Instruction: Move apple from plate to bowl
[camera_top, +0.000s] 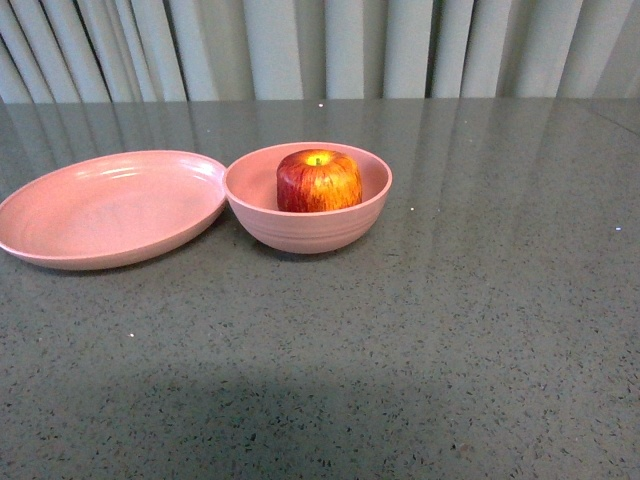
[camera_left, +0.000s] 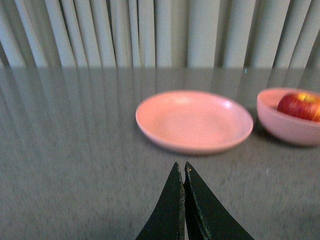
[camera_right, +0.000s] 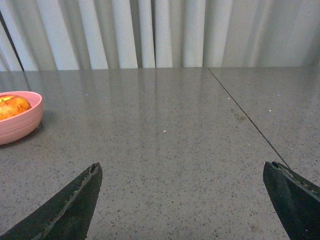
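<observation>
Behind, curtains (camera_top: 320, 45) back speckled table (camera_top: 480, 330).

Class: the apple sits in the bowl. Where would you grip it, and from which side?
Grip the apple across its widest sides, coming from above. It sits upright, stem dimple up, and the bowl wall shields its lower half, so a sideways approach looks blocked.

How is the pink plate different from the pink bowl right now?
The plate is wide and shallow; the bowl is narrower and deep. The plate is empty, while the bowl holds the apple. The plate sits left of the bowl, their rims about touching. Both share the same pale-pink matte finish and rest on the grey table.
</observation>
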